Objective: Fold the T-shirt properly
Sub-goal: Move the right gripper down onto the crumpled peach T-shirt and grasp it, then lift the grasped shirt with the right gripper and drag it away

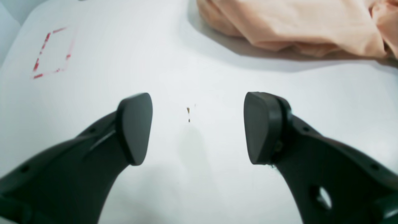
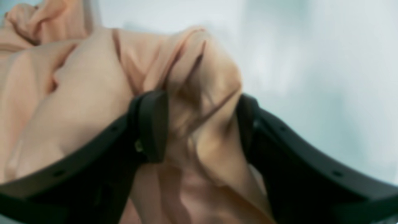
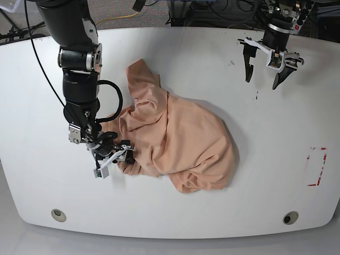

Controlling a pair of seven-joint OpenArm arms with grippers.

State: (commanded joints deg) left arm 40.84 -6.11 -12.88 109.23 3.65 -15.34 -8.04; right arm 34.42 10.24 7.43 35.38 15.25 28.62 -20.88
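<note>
The peach-pink T-shirt [image 3: 180, 138] lies crumpled in a heap in the middle of the white table [image 3: 175, 53]. My right gripper [image 3: 114, 155] is low at the heap's lower left edge. In the right wrist view its fingers [image 2: 152, 124] stand well apart, and a thick bunch of T-shirt [image 2: 202, 102] fills the gap and touches both pads. My left gripper [image 3: 263, 77] hovers open and empty over bare table at the far right, well away from the shirt. In the left wrist view the gripper [image 1: 197, 127] is wide open, and the T-shirt [image 1: 295, 25] edge lies beyond it.
A red dashed rectangle [image 3: 317, 166] is marked on the table near its right edge, also seen as the red rectangle [image 1: 53, 53]. Two round holes [image 3: 58, 214] sit near the front edge. Cables and equipment lie beyond the far edge.
</note>
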